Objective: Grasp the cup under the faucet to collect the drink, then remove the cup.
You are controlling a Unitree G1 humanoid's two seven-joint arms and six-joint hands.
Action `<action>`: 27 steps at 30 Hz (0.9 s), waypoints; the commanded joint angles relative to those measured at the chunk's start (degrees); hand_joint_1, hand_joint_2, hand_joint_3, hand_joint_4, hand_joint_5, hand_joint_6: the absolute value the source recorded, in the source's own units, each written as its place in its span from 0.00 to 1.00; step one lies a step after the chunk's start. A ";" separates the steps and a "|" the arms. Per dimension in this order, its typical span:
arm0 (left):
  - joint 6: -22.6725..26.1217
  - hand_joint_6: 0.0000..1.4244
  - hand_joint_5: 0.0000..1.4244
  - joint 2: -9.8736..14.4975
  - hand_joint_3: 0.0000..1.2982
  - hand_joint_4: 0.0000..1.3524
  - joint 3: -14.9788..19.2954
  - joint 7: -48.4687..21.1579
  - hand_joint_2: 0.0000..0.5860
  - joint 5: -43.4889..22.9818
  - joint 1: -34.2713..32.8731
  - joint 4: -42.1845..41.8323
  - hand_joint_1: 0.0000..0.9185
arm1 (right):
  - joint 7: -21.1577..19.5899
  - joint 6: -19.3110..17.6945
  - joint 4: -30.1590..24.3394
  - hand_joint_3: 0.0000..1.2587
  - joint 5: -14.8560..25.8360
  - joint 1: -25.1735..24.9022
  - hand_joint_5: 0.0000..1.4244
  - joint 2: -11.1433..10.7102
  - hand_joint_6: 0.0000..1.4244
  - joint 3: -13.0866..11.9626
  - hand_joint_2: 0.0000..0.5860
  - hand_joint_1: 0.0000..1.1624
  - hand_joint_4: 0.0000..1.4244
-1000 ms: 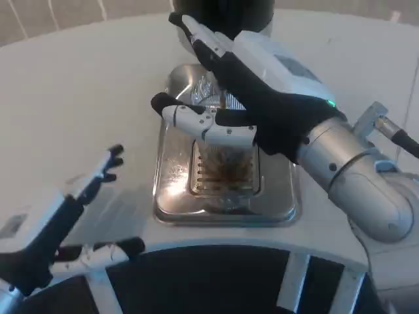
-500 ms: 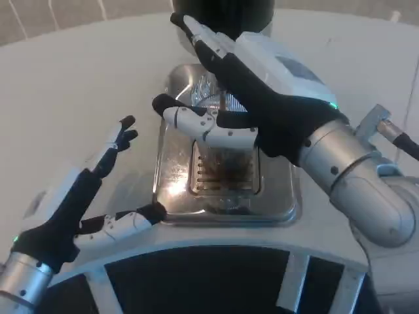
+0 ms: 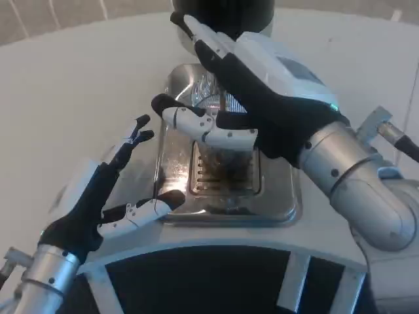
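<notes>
Steel tray (image 3: 175,171) under our right hand (image 3: 262,91) — fingers spread, clear cup (image 3: 226,157) on tray grate, below dark dispenser (image 3: 222,13). Left hand (image 3: 98,196) empty, fingers spread — just beside tray.

A white table (image 3: 78,85) filled most of the view, its surface smooth and evenly lit. Its near edge curved across the bottom, with a dark gap (image 3: 196,281) below it crossed by white struts. A tiled surface (image 3: 52,16) showed beyond its far edge.
</notes>
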 commanded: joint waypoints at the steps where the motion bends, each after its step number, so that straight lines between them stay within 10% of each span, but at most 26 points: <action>1: 1.60 0.01 0.05 -1.28 0.05 0.08 -0.82 0.12 0.07 1.33 -1.41 1.35 0.31 | 1.91 -0.38 0.12 0.00 0.78 1.47 0.00 0.47 0.00 1.26 0.65 0.26 0.00; 27: 0.62 0.02 0.05 -4.20 0.05 0.08 -3.64 4.68 0.07 5.47 -12.01 13.11 0.32 | 1.81 -0.41 0.00 0.00 0.63 2.05 0.00 0.24 0.00 0.47 0.65 0.26 0.00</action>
